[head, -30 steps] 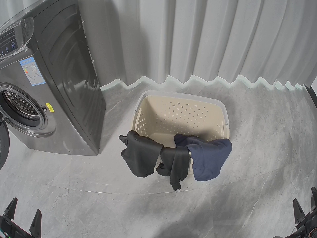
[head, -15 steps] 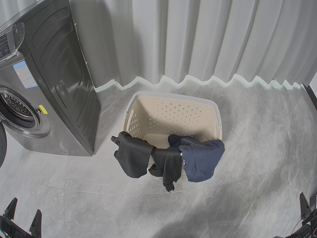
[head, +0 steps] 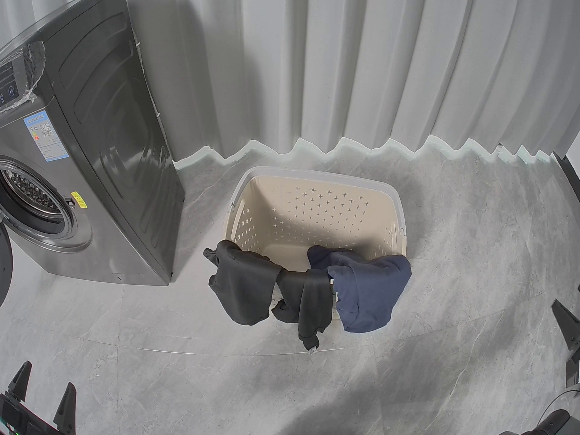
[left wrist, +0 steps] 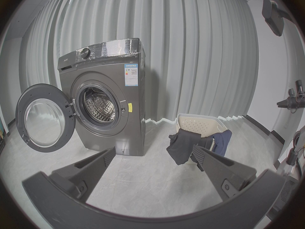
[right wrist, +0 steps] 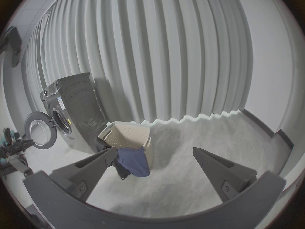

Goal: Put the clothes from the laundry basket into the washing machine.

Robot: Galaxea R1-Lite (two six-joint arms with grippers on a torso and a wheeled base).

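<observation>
2 agape: left claw point(left wrist: 153, 149), right claw point(right wrist: 154, 150), well short of laundry basket point(head: 320, 212).

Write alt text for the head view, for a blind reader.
A cream laundry basket stands on a grey floor, black clothing and a navy garment draped over its near rim. A grey washing machine stands to its left; the left hand and right hand, both open, sit at the near corners.

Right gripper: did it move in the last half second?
Yes. The right gripper has moved forward and up; the laundry basket stayed put.
</observation>
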